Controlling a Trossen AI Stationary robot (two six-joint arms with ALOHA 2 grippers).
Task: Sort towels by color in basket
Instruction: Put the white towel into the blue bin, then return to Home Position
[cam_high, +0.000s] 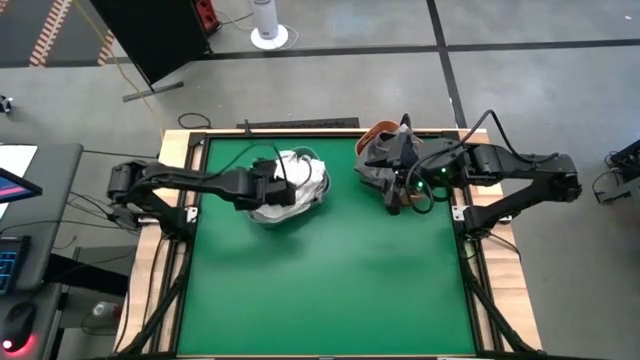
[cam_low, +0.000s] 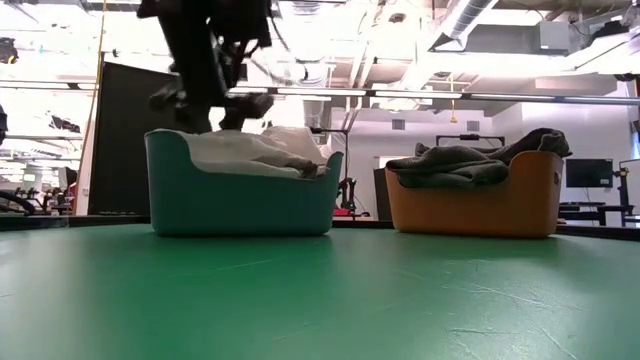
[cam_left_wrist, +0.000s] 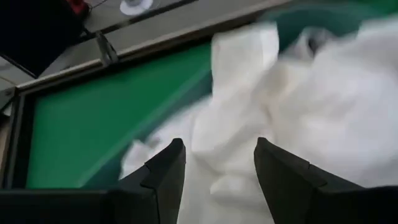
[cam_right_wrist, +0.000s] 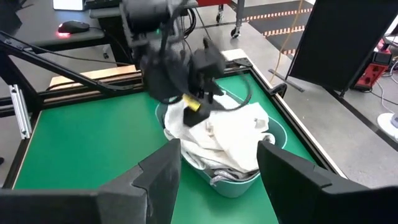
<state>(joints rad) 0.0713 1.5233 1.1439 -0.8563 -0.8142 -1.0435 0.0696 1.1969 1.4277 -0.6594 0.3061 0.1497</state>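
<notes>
White towels (cam_low: 255, 150) heaped in the teal basket (cam_low: 240, 195), rising above its rim, one light grey fold showing near the side toward the orange basket (cam_low: 475, 205). Dark grey towels (cam_low: 470, 160) piled in that orange basket, hanging a little over its edge. Both baskets standing on the green worktop (cam_high: 330, 270), near its far edge, apart from each other.

Left hand (cam_left_wrist: 219, 163) just above the white heap in the teal basket, fingers (cam_left_wrist: 166, 171) spread apart, nothing between them. Right hand (cam_right_wrist: 217, 163) over the orange basket, looking across toward the teal basket, fingers also apart and holding nothing.
</notes>
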